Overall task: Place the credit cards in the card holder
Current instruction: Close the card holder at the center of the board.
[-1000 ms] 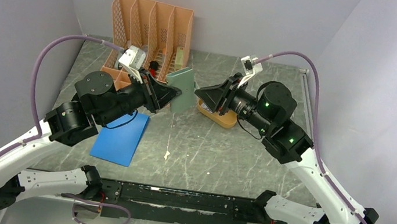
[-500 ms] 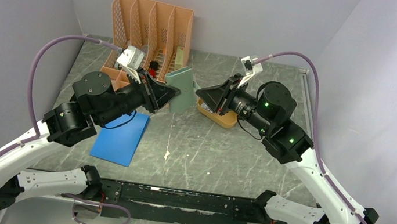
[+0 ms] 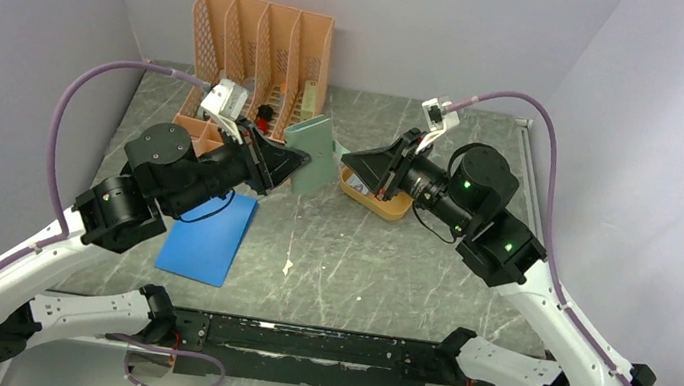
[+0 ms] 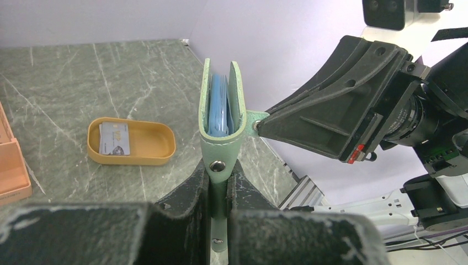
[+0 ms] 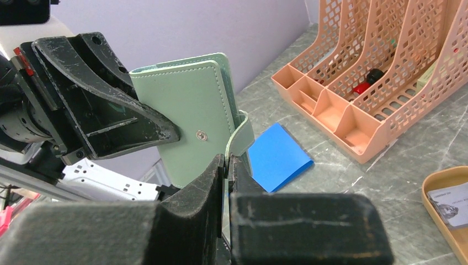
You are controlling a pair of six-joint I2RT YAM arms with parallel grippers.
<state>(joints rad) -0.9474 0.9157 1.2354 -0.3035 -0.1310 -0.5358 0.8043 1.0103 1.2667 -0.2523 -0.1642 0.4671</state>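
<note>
Inside of card holder [image 4: 221,144] hidden between its covers, credit card [image 5: 451,205] and yellow tray [image 5: 436,183] cut by frame edge

A: Cards on view?
B: One credit card [image 4: 114,138], lying in one yellow tray [image 4: 157,144].
A: Everything else?
B: One green card holder [image 3: 315,154], one blue pad [image 3: 208,237], one orange file rack [image 3: 262,51], upper left.

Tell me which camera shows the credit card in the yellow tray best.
Left wrist: the credit card lies whole, unobstructed, in the yellow tray. Right wrist cuts it off at the frame edge. Top external: the right gripper covers most of the tray; the card shows only partly.
</note>
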